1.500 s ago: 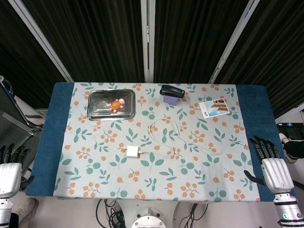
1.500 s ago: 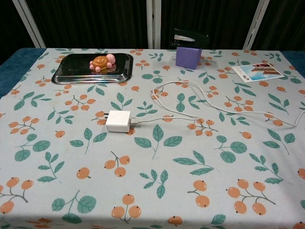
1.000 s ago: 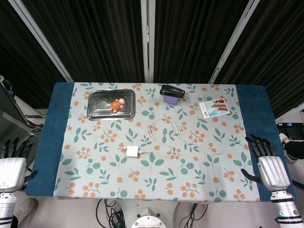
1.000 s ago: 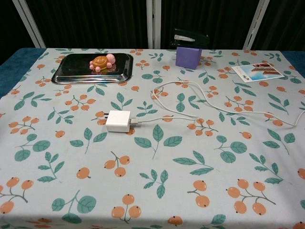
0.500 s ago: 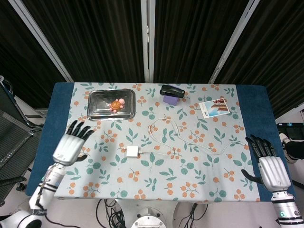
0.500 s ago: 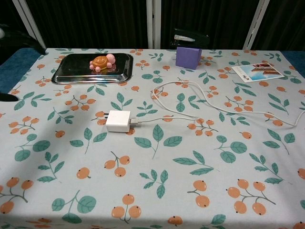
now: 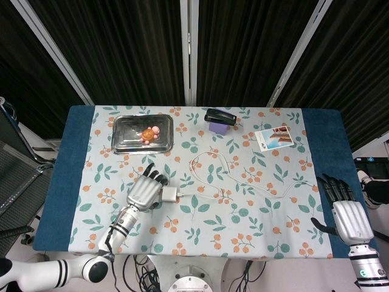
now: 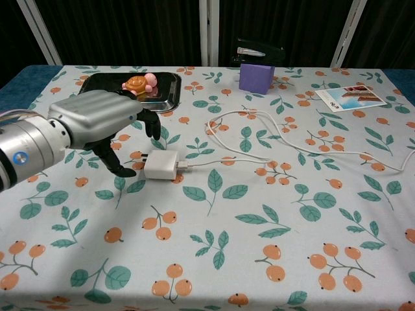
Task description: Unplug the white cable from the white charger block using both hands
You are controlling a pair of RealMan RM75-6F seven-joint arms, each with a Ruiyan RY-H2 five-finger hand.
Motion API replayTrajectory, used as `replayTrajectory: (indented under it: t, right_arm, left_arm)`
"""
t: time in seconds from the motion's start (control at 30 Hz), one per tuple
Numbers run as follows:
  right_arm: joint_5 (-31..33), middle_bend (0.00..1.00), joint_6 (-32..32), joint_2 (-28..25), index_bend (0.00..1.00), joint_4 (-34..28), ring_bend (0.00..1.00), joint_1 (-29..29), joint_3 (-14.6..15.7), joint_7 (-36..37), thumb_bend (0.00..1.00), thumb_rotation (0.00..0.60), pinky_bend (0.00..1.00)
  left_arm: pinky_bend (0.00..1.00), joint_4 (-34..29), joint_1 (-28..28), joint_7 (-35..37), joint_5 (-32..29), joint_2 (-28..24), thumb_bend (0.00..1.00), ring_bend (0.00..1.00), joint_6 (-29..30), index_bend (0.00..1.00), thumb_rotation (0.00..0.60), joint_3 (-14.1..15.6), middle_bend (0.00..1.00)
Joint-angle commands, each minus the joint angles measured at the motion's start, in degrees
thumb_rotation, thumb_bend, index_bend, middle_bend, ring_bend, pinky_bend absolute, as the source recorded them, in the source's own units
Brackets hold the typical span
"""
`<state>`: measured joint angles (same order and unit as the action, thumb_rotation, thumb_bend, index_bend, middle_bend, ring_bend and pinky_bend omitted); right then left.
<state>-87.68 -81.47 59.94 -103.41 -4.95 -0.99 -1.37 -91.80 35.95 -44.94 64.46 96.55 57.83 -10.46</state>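
Note:
The white charger block (image 7: 169, 194) (image 8: 161, 164) lies on the patterned cloth left of centre. The white cable (image 7: 243, 179) (image 8: 279, 139) is plugged into its right side and loops across the cloth to the right. My left hand (image 7: 143, 191) (image 8: 97, 123) hovers just left of the block with its fingers spread, holding nothing; its fingertips stop short of the block. My right hand (image 7: 343, 214) stays off the table's right front corner, fingers apart and empty, and the chest view does not show it.
A metal tray (image 7: 124, 145) (image 8: 97, 97) with a toy turtle (image 7: 149, 133) (image 8: 139, 84) sits at the back left. A black stapler (image 7: 220, 117) on a purple block (image 8: 256, 76) stands at the back centre. A photo card (image 7: 274, 137) (image 8: 350, 97) lies at the back right.
My left hand has swung in from the table's left side to right beside the charger block. The right hand has barely shifted. Block and cable have not moved.

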Motion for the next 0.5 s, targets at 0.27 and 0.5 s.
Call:
replayTrajectory:
  t: [0.27,0.5]
  right_arm:
    - [0.2,0.0,-0.12,0.1,0.0,0.83,0.0,0.26,0.12,0.92,0.1,0.6,0.0]
    - [0.43,0.0,-0.06,0.19,0.0,1.22,0.0,0.4,0.19,1.28,0.1,0.6,0.0]
  left_arm:
    - [0.0,4.21,3.06,-2.85,-5.62,4.2,0.16,0.19,1.04,0.34,0.6,0.09,0.3]
    - [0.0,5.0,4.21,-1.66,-8.09,4.9,0.17,0.2,0.37,0.35,0.6,0.58,0.33]
